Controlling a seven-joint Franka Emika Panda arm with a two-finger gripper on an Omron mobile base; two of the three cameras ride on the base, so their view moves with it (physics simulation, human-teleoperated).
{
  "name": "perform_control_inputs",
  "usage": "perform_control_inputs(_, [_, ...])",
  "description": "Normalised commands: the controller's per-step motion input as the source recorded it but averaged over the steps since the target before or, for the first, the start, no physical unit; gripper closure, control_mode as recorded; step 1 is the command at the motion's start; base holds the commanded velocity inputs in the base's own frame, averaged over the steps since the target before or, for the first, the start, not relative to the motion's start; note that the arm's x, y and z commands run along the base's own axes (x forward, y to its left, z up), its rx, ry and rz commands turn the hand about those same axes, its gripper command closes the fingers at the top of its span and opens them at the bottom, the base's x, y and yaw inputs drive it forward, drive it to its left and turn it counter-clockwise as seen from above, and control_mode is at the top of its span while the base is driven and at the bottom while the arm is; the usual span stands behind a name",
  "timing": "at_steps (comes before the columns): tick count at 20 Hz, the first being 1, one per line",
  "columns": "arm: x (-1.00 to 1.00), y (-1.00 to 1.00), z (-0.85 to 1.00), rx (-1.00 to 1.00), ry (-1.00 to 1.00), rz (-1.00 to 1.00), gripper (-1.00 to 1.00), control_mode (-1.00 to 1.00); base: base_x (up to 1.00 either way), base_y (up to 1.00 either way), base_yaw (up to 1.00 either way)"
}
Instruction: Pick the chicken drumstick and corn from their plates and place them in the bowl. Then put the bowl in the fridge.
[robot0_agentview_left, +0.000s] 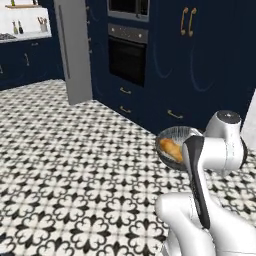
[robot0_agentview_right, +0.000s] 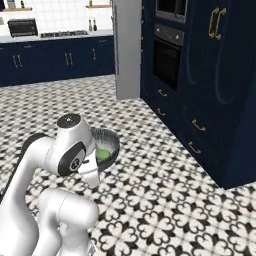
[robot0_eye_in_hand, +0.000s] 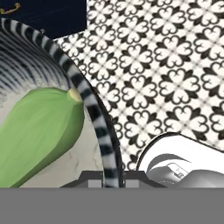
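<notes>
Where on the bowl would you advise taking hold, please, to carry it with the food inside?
On the rim. The bowl is deep and round with a thin upright wall, so narrow jaws fit best over its edge from above, one inside and one outside. The hand view shows the striped rim running between the fingertips. That probably keeps it level, with the corn and drumstick inside.

Both base views overlook the bowl (robot0_agentview_left: 172, 137); hand view hugs it.

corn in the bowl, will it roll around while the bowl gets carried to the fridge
Probably a little: the corn is a smooth rounded cylinder lying loose in the bowl. The deep wall should likely keep it in. The chicken drumstick beside it may limit its travel.
</notes>
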Motion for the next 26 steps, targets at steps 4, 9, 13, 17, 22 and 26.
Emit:
perform_control_inputs(4, [0.0,0.0,0.0,0.0,0.0,0.0,1.0,1.0,1.0,-0.26,0.52])
perform_control_inputs(9, [0.0,0.0,0.0,0.0,0.0,0.0,1.0,1.0,1.0,-0.25,0.54])
perform_control_inputs(13, [0.0,0.0,0.0,0.0,0.0,0.0,1.0,1.0,1.0,-0.34,0.43])
perform_control_inputs(17, [0.0,0.0,0.0,0.0,0.0,0.0,1.0,1.0,1.0,-0.31,0.33])
perform_control_inputs(22, [0.0,0.0,0.0,0.0,0.0,0.0,1.0,1.0,1.0,-0.24,0.15])
perform_control_inputs(26, [0.0,0.0,0.0,0.0,0.0,0.0,1.0,1.0,1.0,-0.11,0.04])
